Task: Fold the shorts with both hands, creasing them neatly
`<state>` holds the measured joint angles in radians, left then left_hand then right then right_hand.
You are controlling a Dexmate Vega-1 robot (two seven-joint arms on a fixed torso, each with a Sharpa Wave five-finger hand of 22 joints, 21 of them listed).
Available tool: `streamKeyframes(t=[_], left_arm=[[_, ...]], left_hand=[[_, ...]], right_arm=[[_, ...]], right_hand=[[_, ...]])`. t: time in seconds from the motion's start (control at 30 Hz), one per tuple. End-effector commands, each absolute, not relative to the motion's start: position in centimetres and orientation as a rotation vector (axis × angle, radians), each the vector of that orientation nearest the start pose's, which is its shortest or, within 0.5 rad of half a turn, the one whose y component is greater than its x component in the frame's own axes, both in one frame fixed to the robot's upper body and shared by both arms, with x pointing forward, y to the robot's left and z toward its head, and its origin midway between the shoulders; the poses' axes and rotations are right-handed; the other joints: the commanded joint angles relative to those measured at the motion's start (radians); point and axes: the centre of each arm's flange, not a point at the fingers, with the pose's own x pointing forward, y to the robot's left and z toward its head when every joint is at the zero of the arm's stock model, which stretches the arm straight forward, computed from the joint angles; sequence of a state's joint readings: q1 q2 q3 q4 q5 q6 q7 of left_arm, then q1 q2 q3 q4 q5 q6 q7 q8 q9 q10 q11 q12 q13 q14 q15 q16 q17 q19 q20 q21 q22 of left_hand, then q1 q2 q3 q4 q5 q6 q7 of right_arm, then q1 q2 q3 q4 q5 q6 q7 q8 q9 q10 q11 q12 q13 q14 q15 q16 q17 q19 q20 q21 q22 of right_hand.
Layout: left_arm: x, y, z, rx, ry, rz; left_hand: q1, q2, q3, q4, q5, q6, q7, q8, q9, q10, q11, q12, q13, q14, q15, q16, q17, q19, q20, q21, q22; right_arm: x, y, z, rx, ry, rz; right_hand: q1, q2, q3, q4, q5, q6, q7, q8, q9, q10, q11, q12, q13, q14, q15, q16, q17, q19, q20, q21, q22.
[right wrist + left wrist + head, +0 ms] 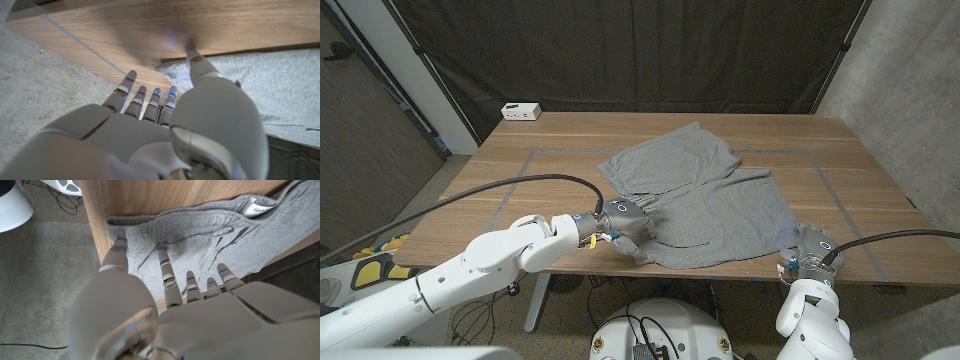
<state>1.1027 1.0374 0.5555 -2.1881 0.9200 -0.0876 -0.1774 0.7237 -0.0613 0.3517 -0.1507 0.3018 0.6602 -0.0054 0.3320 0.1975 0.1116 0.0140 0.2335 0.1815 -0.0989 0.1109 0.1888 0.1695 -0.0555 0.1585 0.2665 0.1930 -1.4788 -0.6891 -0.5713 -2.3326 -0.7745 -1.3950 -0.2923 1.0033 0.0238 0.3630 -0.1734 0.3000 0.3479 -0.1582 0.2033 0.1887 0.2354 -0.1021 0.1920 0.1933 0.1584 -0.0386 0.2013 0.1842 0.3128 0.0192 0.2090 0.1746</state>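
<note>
1. Right hand point(813, 243) sits at the table's point(570, 135) near edge, fingers spread and holding nothing, thumb at the cloth's corner.
2. Left hand point(622, 222) presses spread fingers point(166, 267) onto the waistband.
3. Grey shorts point(705, 195) lie mid-table (partly rumpled).
4. White box point(521, 111) sits far left.

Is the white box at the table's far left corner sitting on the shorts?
No, the white box stands on bare wood at the far left corner, well apart from the grey shorts spread mid-table.

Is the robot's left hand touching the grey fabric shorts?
Touching. The left wrist view shows the left hand with its fingertips pressing into the grey fabric shorts, wrinkling the cloth.
</note>
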Motion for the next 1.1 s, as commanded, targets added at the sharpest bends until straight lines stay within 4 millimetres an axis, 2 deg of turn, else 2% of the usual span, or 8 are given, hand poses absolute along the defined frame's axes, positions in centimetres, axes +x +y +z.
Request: streamKeyframes(t=[0.03, 0.23, 0.37, 0.43, 0.57, 0.73, 0.87, 1.1], left_arm=[[47.1, 14.2, -10.6, 2.019, -0.866, -0.384], [48.0, 14.0, -11.3, 2.014, -0.833, -0.402], [48.4, 14.0, -11.4, 2.015, -0.821, -0.4], [48.6, 14.0, -11.5, 2.016, -0.815, -0.398], [48.9, 13.9, -11.6, 2.013, -0.822, -0.386], [49.0, 13.8, -11.6, 2.006, -0.855, -0.357], [48.9, 13.7, -11.4, 1.99, -0.878, -0.334], [48.7, 13.6, -11.0, 1.958, -0.91, -0.294]], left_hand=[[0.03, 0.023, 0.018, -0.003, -0.014, 0.018, 0.002, -0.001, 0.0, 0.021, -0.009, 0.005, 0.001, 0.016, -0.009, 0.006, 0.002, 0.018, -0.002, 0.008, 0.003], [0.076, 0.077, 0.042, -0.005, -0.048, 0.059, 0.015, -0.003, -0.003, 0.04, -0.039, 0.001, 0.0, 0.027, -0.02, 0.002, 0.001, 0.031, 0.001, 0.009, 0.004], [0.11, 0.114, 0.057, -0.009, -0.083, 0.118, 0.027, -0.001, -0.008, 0.065, -0.058, 0.0, 0.0, 0.038, -0.038, 0.0, 0.0, 0.043, -0.007, 0.01, 0.004], [0.127, 0.131, 0.064, -0.011, -0.093, 0.149, 0.03, 0.001, -0.009, 0.078, -0.068, -0.001, -0.001, 0.046, -0.044, 0.0, -0.001, 0.047, -0.008, 0.009, 0.004], [0.162, 0.16, 0.08, -0.017, -0.1, 0.217, 0.031, 0.005, -0.012, 0.11, -0.082, -0.001, -0.001, 0.059, -0.046, 0.0, -0.002, 0.06, -0.009, 0.011, 0.005], [0.21, 0.177, 0.093, -0.025, -0.102, 0.323, 0.019, 0.016, -0.01, 0.156, -0.094, -0.001, -0.001, 0.092, -0.066, 0.001, -0.003, 0.092, -0.013, 0.018, 0.003], [0.244, 0.179, 0.097, -0.028, -0.103, 0.396, 0.014, 0.031, -0.003, 0.189, -0.086, -0.002, -0.001, 0.125, -0.071, 0.003, -0.004, 0.121, -0.013, 0.025, 0.003], [0.277, 0.181, 0.102, -0.027, -0.1, 0.413, 0.046, 0.041, 0.02, 0.214, -0.078, -0.004, -0.001, 0.153, -0.07, 0.002, -0.004, 0.137, -0.018, 0.028, 0.004]], right_arm=[[42.4, -27.5, -18.5, -1.278, 0.182, -0.634], [43.2, -28.0, -18.6, -1.296, 0.234, -0.649], [43.4, -28.2, -18.7, -1.294, 0.244, -0.64], [43.7, -28.2, -18.7, -1.309, 0.241, -0.655], [44.0, -28.2, -18.7, -1.315, 0.22, -0.669], [44.1, -28.3, -18.7, -1.319, 0.167, -0.705], [44.2, -28.4, -18.4, -1.312, 0.154, -0.724], [44.3, -28.6, -17.9, -1.314, 0.099, -0.755]], right_hand=[[0.025, 0.003, -0.001, 0.004, 0.006, 0.0, -0.021, -0.004, 0.002, -0.01, -0.005, -0.003, 0.002, -0.009, -0.084, -0.002, 0.003, -0.005, -0.009, -0.002, 0.005], [0.056, 0.02, 0.001, 0.006, 0.008, 0.025, -0.02, 0.004, 0.003, -0.001, -0.01, 0.003, 0.003, 0.003, -0.092, 0.005, 0.005, -0.003, -0.014, -0.001, 0.006], [0.04, 0.038, -0.029, 0.035, -0.002, 0.114, 0.041, 0.029, 0.003, 0.041, 0.003, 0.017, 0.003, 0.025, -0.092, 0.018, 0.011, 0.008, -0.007, 0.004, 0.007], [0.031, 0.037, -0.04, 0.041, -0.005, 0.141, 0.04, 0.035, 0.003, 0.054, 0.006, 0.02, 0.003, 0.033, -0.09, 0.021, 0.012, 0.012, -0.006, 0.005, 0.008], [0.031, 0.048, -0.065, 0.044, -0.013, 0.26, 0.036, 0.063, 0.001, 0.112, 0.003, 0.034, 0.002, 0.065, -0.104, 0.033, 0.014, 0.026, -0.01, 0.01, 0.009], [0.059, 0.072, -0.098, 0.036, -0.029, 0.48, 0.053, 0.104, 0.001, 0.194, -0.015, 0.041, 0.001, 0.121, -0.131, 0.051, 0.015, 0.058, -0.02, 0.02, 0.011], [0.079, 0.093, -0.119, 0.034, -0.044, 0.64, 0.065, 0.144, 0.007, 0.25, -0.035, 0.041, 0.001, 0.155, -0.15, 0.063, 0.017, 0.075, -0.03, 0.026, 0.013], [0.098, 0.107, -0.123, 0.03, -0.05, 0.691, 0.085, 0.155, 0.008, 0.281, -0.037, 0.042, 0.001, 0.177, -0.164, 0.073, 0.021, 0.084, -0.037, 0.029, 0.014]])
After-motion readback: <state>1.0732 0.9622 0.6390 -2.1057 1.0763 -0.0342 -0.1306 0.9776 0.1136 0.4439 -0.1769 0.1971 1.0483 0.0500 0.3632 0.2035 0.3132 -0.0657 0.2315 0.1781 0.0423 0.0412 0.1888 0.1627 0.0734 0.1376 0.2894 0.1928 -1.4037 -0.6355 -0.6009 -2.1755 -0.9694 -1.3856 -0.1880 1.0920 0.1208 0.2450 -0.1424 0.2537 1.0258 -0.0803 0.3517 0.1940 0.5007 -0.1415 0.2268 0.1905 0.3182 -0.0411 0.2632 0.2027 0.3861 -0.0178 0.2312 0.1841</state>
